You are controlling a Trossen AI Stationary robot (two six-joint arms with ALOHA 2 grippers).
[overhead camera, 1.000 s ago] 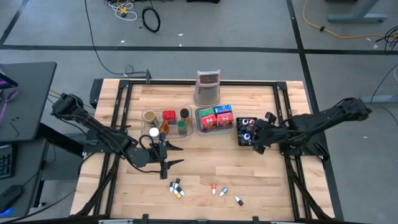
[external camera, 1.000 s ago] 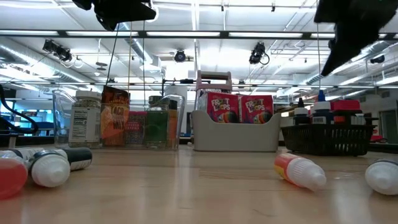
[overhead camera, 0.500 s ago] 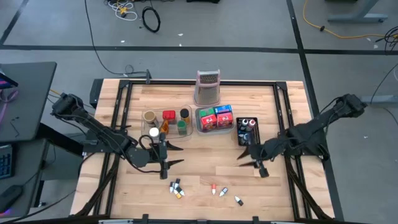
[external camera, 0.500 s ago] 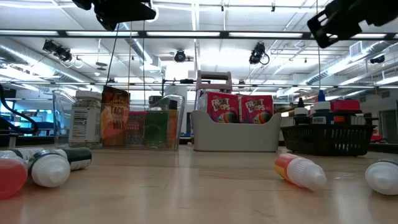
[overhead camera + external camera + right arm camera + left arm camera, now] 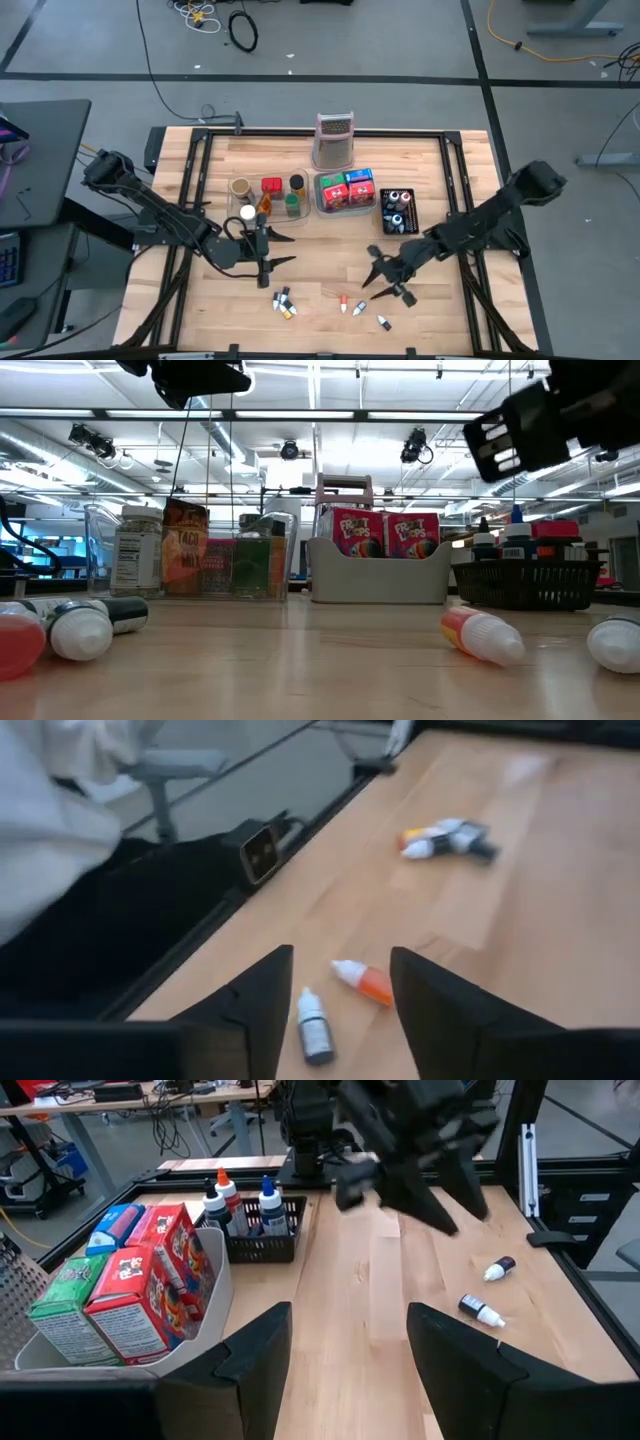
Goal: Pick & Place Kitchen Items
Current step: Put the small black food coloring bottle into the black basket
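Your right gripper [image 5: 385,280] is moving, open, well above the table and off to the side of the orange dropper bottle [image 5: 362,982], near the bench [image 5: 330,260] edge opposite the grater [image 5: 334,141]. It's light, round and likely slippery; take its body crosswise.

Two matte black jointed arms of chunky rounded segments. Each ends in a black two-fingered claw, left claw [image 5: 272,250] and right claw [image 5: 384,276], with tapering, flat-faced fingers [image 5: 262,1355].

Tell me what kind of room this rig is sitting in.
Most likely a robotics lab or workshop, not a kitchen. The low view shows ceiling-mounted cameras over an open room, the high view shows loose cables on a grey floor, and the wooden table sits in a black metal frame.
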